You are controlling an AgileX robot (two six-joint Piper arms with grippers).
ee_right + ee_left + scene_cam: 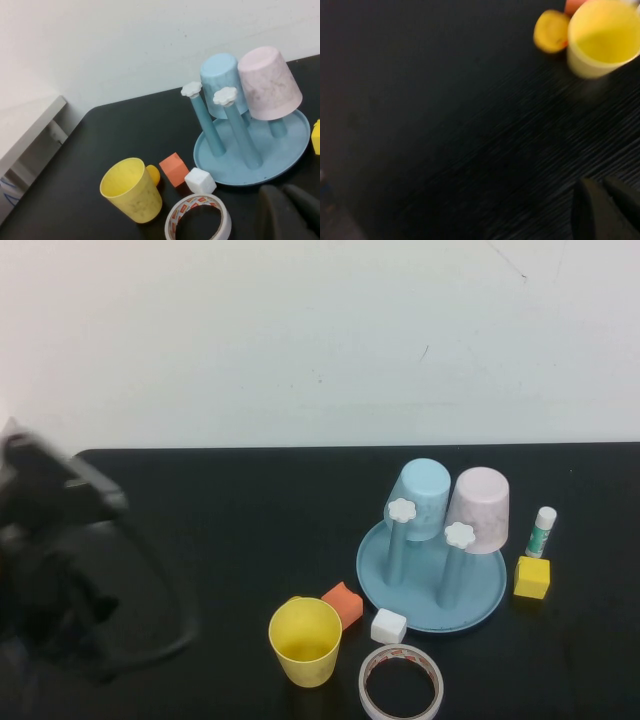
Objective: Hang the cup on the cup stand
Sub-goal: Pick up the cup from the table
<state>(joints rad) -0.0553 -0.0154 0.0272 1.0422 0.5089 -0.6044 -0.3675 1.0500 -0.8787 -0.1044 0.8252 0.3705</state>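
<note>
The high view shows the cup (305, 641) upright on the tabletop (220, 530) beside the cup stand (431, 585), likely light, rigid, slippery plastic best pinched over its rim, while the left gripper (607, 207) and right gripper (290, 210) hover closed, empty.

The left arm (60, 560) stands at the near left of the scene, a dark, blurred bulk bent over the desk's left edge. Its left gripper (607, 210) hangs well above the desk, jaws closed together and holding nothing. The right gripper (290, 212) hovers at the near right, jaws likewise closed, empty.
</note>
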